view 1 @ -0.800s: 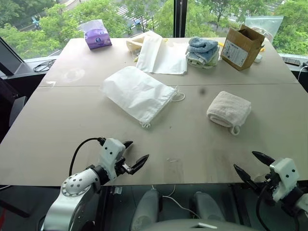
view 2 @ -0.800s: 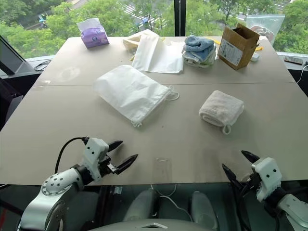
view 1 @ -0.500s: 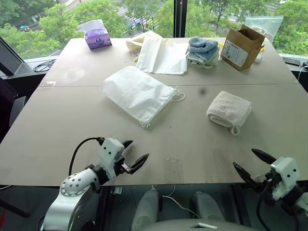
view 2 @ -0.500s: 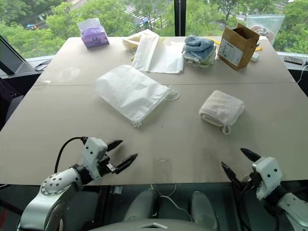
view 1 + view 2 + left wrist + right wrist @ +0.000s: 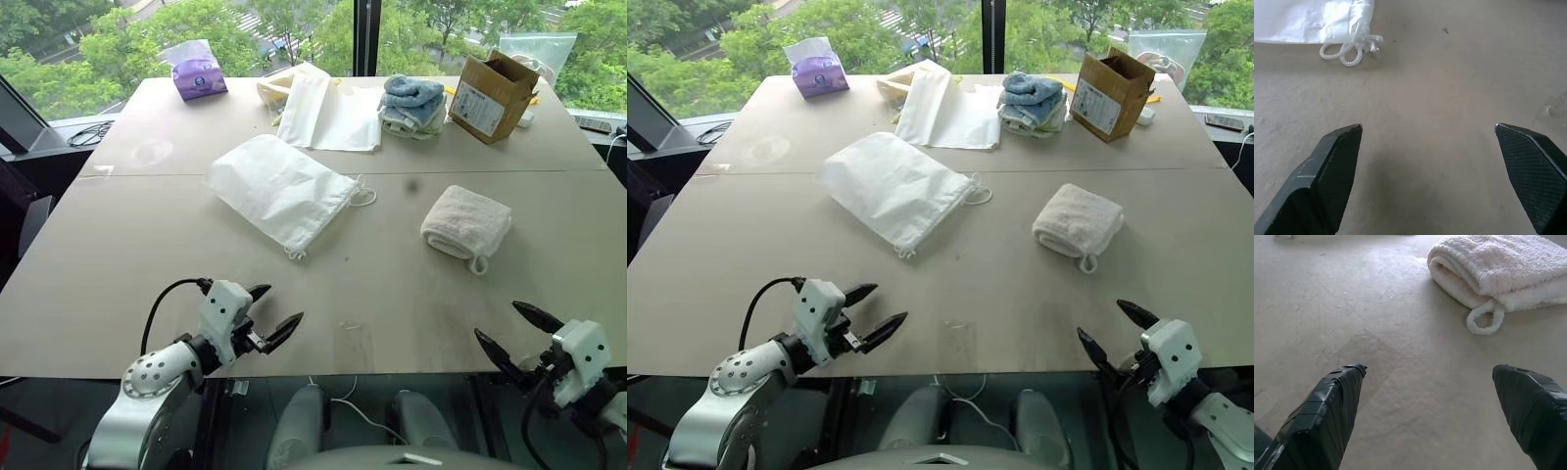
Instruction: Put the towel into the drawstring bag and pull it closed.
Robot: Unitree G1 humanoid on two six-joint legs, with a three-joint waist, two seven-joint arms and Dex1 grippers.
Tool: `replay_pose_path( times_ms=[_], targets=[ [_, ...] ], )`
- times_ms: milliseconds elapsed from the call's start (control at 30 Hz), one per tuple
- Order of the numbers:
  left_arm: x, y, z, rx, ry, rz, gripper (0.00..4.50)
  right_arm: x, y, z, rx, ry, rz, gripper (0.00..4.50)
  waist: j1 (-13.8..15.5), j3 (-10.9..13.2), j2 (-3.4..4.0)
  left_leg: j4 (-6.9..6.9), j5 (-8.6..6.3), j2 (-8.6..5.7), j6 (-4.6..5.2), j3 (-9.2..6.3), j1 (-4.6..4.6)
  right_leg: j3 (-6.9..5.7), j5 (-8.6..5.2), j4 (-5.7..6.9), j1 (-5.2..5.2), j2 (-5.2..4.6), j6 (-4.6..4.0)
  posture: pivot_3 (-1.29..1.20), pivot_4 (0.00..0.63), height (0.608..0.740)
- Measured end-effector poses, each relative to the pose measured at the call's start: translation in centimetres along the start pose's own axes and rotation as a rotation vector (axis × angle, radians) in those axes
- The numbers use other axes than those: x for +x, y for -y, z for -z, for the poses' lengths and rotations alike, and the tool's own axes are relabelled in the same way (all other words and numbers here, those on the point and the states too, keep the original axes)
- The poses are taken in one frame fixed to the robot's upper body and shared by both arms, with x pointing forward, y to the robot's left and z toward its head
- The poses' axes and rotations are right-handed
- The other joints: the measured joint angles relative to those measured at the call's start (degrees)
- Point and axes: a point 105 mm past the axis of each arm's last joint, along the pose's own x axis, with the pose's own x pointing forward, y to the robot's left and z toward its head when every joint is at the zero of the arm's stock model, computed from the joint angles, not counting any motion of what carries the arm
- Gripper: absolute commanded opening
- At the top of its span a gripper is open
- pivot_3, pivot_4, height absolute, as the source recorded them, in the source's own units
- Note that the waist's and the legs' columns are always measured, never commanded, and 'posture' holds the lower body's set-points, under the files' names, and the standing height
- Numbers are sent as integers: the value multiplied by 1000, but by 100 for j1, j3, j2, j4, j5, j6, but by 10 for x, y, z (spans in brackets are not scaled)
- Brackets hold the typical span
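On the table, towel well beyond the wide-open, empty right claw

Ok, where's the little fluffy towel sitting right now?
In the head views the towel lies folded on the table, on the robot's right, right of the drawstring bag and nearer than the cardboard box.

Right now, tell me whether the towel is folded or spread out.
Folded. The towel lies on the table as a thick doubled-over bundle with a rounded fold edge, its small loop sticking out at the near side. Nothing touches it.
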Motion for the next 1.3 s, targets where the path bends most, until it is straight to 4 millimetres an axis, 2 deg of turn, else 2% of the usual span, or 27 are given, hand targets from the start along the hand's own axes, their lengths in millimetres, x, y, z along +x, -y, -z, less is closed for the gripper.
replay_pose_path(
  times_ms=[100,167,267,333,433,567,667,833,1067,1300],
  targets=[
    [5,-2,-7,20,20,-1,4474,3,-1,-3,-3,25,-3,4500,1,0,0,0,0,0,0,-1,0,-1,0,0,0,1,0,0,150,740],
    [18,-3,-20,77,41,-2,4474,5,-4,-7,-4,52,-22,4500,37,2,3,3,0,-3,0,-6,-1,-6,0,1,2,2,1,0,150,740],
    [58,-1,-56,149,106,-17,4474,9,-18,-16,41,126,-99,4500,108,5,1,16,0,-9,0,-15,-1,-15,2,5,9,8,3,0,150,740],
    [78,5,-73,224,119,-14,4474,10,-28,-26,66,176,-158,4500,75,5,0,14,0,-8,0,-9,0,-11,2,5,10,10,4,0,150,740],
    [102,16,-86,316,128,-14,4474,10,-39,-36,92,220,-221,4500,-8,6,-2,9,0,-8,0,-5,-1,-10,2,3,7,12,4,0,150,740],
    [119,13,-79,435,89,-93,4474,10,-46,-49,116,271,-257,4500,-43,7,-2,-2,0,-5,-1,-8,1,-5,2,2,1,19,4,0,150,740],
    [122,-4,-67,489,36,-202,4474,12,-46,-49,120,274,-255,4500,-1,8,-2,2,0,-5,-1,-13,-1,-5,2,2,1,18,4,0,150,740],
    [124,-24,-62,538,40,-398,4474,13,-47,-49,120,281,-255,4500,24,11,-8,10,0,-9,0,-15,-7,-5,2,2,3,11,4,0,150,740],
    [128,-23,-60,579,84,-433,4474,15,-47,-50,123,288,-241,4500,33,10,-6,11,0,-9,-1,-22,-3,-12,2,8,6,11,4,0,150,740],
    [131,-32,-61,643,96,-508,4474,18,-49,-48,125,289,-243,4500,-3,9,-5,13,0,-9,-1,-20,0,-11,3,11,7,13,5,0,150,740]
  ],
)
